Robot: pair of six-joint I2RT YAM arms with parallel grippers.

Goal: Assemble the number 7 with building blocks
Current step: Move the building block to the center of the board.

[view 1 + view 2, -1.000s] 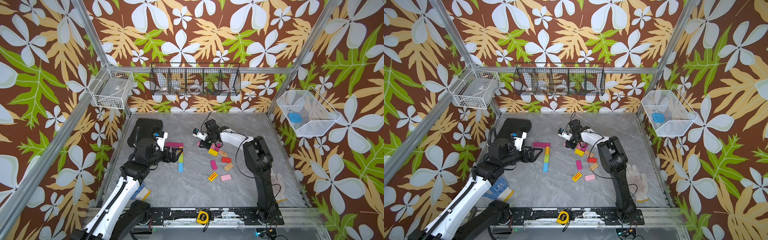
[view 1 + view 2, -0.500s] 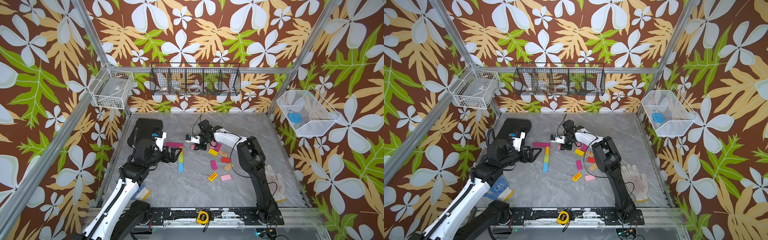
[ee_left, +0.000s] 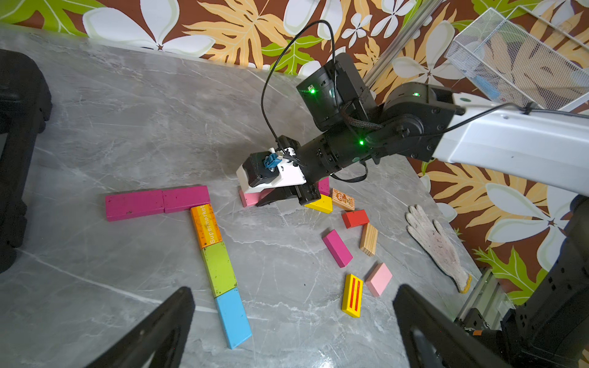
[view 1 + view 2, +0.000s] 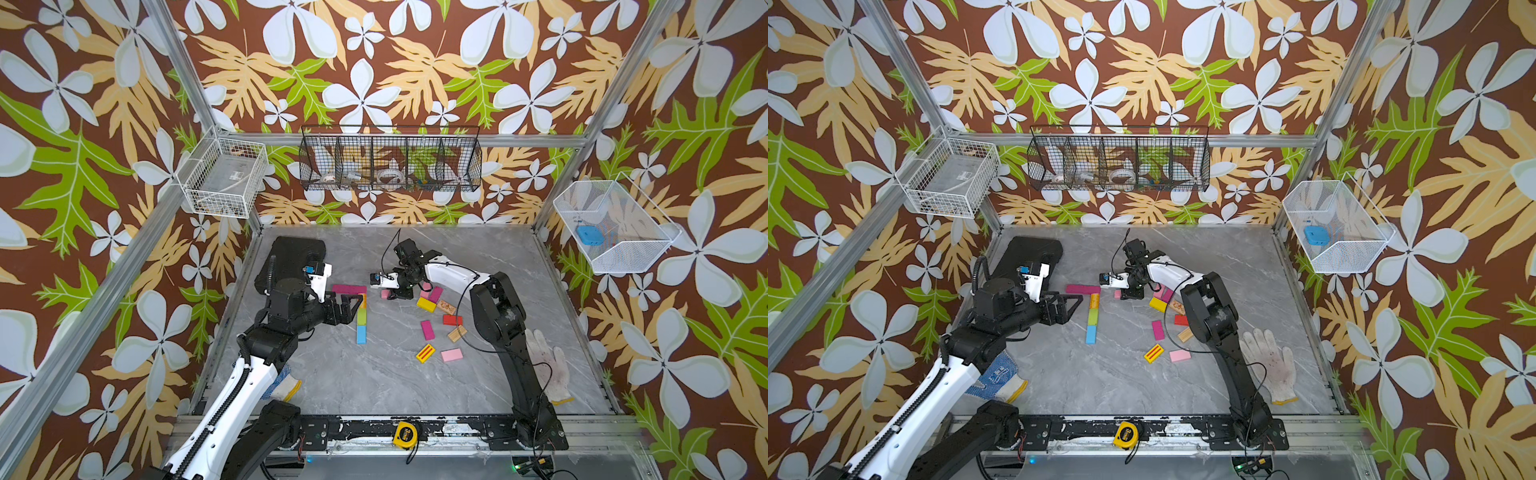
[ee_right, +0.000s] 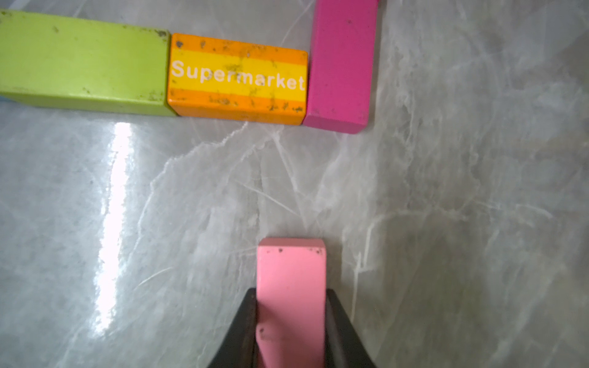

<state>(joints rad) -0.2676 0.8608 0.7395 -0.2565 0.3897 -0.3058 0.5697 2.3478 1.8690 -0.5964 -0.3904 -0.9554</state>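
Pinching pink block across width, right tool; long axis points at orange block end; left tool spread.

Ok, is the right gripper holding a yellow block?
No, the right gripper is shut on a pink block, plain in its wrist view.

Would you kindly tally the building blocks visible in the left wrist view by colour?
Magenta blocks: 4
Pink blocks: 2
Yellow blocks: 2
Wood blocks: 2
Orange blocks: 1
Green blocks: 1
Blue blocks: 1
Red blocks: 1
Total: 14
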